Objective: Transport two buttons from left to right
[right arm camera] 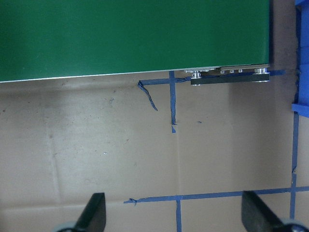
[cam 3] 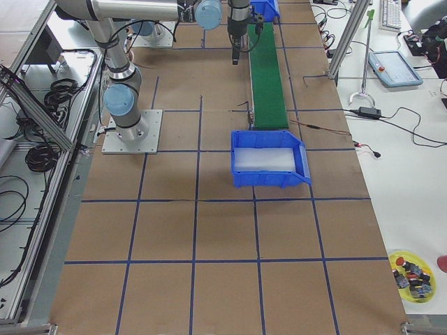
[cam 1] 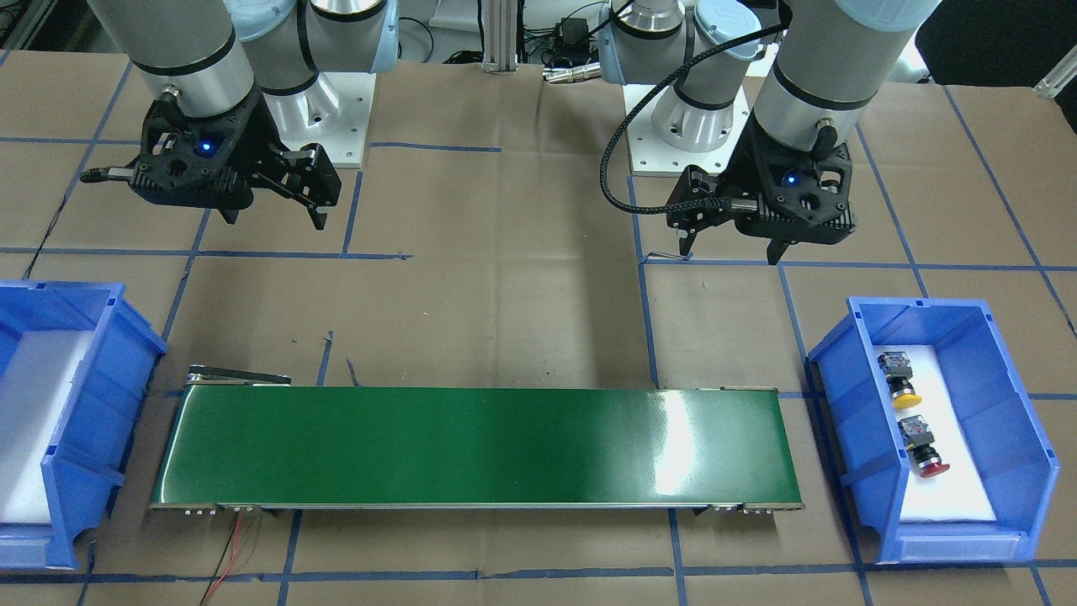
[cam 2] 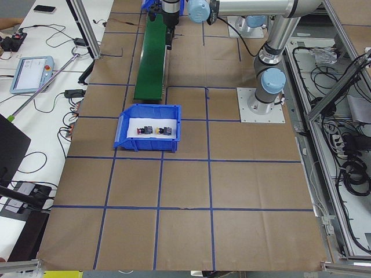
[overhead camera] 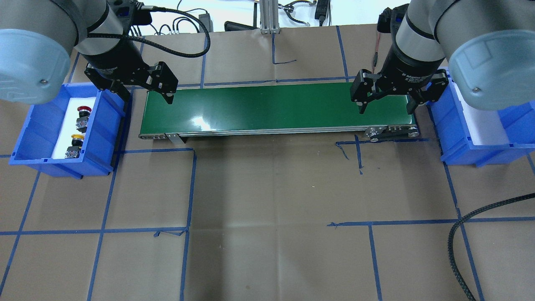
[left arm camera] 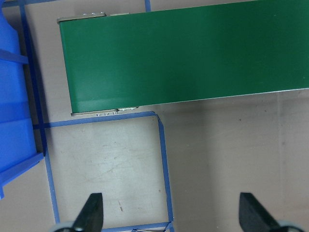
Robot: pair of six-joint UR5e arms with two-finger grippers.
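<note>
The yellow button [cam 1: 900, 383] and the red button [cam 1: 924, 450] lie on white foam in the blue bin [cam 1: 841, 404] on my left. In the overhead view the red button [overhead camera: 82, 115] and the yellow button [overhead camera: 75, 144] are in that bin [overhead camera: 25, 154]. My left gripper [overhead camera: 147, 99] is open and empty, hovering over the bare table on my side of the green conveyor belt [overhead camera: 276, 108]. My right gripper [overhead camera: 386, 110] is open and empty above the bare table on my side of the belt. Both wrist views show spread fingers [left arm camera: 91, 212] [right arm camera: 94, 212] with nothing between them.
A second blue bin [overhead camera: 480, 138] with white foam stands at the belt's right end and holds nothing. A black braided cable [overhead camera: 459, 234] lies at the near right. A yellow dish [cam 3: 412, 269] of parts sits on a side table.
</note>
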